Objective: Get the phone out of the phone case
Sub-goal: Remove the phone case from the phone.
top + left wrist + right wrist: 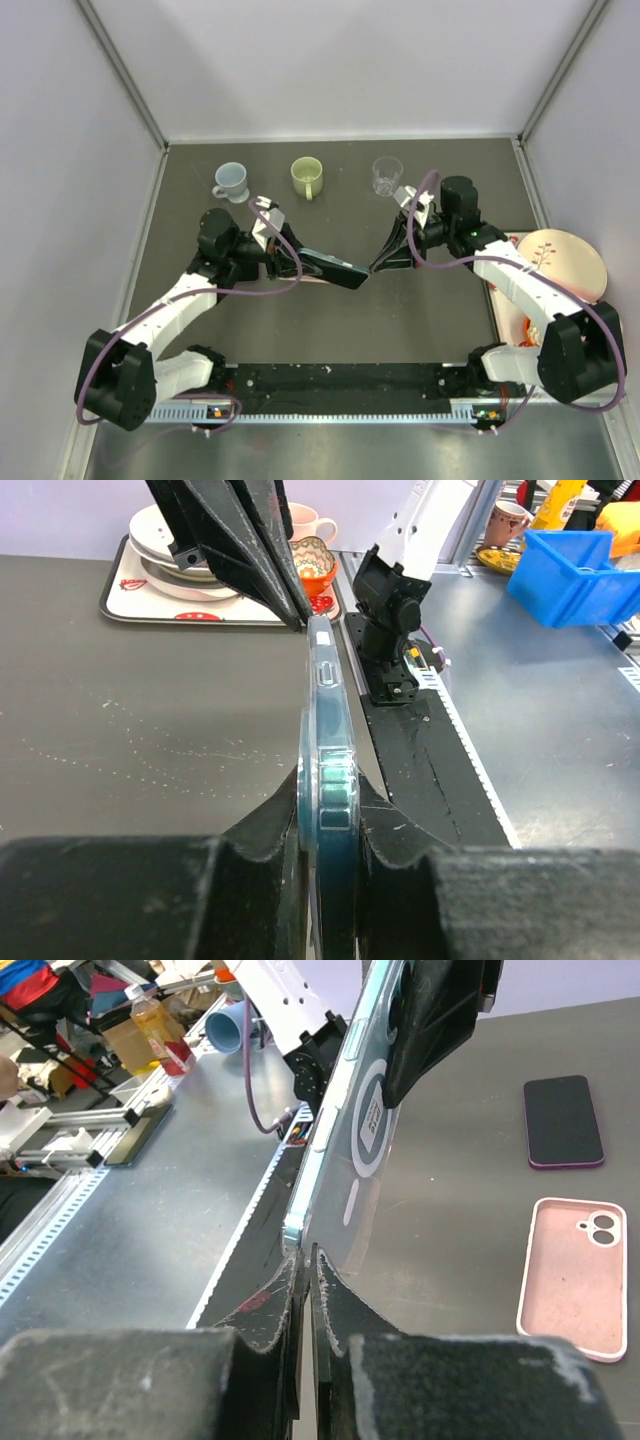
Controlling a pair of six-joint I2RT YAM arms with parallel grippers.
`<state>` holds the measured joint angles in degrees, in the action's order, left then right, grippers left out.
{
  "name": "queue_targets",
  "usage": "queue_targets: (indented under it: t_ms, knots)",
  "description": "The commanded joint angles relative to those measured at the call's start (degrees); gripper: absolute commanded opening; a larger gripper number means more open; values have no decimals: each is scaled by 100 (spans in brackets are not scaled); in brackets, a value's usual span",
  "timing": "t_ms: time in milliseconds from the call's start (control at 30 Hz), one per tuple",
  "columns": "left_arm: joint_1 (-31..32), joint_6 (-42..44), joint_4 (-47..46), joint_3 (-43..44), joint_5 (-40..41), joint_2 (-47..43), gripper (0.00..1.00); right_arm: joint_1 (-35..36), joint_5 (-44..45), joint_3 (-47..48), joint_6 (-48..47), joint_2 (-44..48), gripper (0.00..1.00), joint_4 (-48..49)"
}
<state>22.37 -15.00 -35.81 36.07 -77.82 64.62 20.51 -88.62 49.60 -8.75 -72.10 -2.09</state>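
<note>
A phone in a clear case [332, 268] is held in the air between my two arms over the dark table. My left gripper [287, 258] is shut on its left end. In the left wrist view the cased phone [325, 710] stands edge-on between the left gripper [325, 815]. My right gripper [376, 267] meets the right end; its fingers [240, 540] touch the far tip. In the right wrist view the right gripper [308, 1258] is pinched on the corner lip of the clear case [365, 1130].
A blue mug [231, 180], a green mug [307, 176] and a clear glass [387, 175] stand at the back. A pink plate [562, 262] sits at the right. A dark phone [563, 1122] and an empty pink case [577, 1277] lie on the table below.
</note>
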Motion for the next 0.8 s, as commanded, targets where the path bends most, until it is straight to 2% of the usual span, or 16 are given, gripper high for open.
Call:
queue_targets:
  t_ms: [0,100,167,200,233,267,367,467,600,767]
  knots:
    - [153,-169,-769,101,-594,-222,0,14,625,-169,829,-42,0,1600]
    - [145,-161,-778,93,-524,-204,0,14,828,-319,1113,55,0,1949]
    - [136,-152,-769,93,-383,-222,0,14,837,-302,651,108,0,1714]
    - [136,-143,-761,93,-305,-204,0,14,837,-198,264,151,5,1407]
    - [127,-108,-717,101,-121,-213,0,14,855,-84,-253,187,11,273]
    - [110,-73,-647,119,-76,-204,0,14,994,22,-1250,222,23,-287]
    - [48,103,-366,172,135,-213,0,-3,1250,76,-1672,371,41,-722]
    - [31,305,-77,207,450,-204,0,-4,1356,67,-2120,573,49,-1074]
    - [13,779,434,304,969,-169,0,5,1312,76,-2218,679,57,-1171]
    - [4,850,514,321,1217,-134,0,5,1356,102,-2210,662,58,-1145]
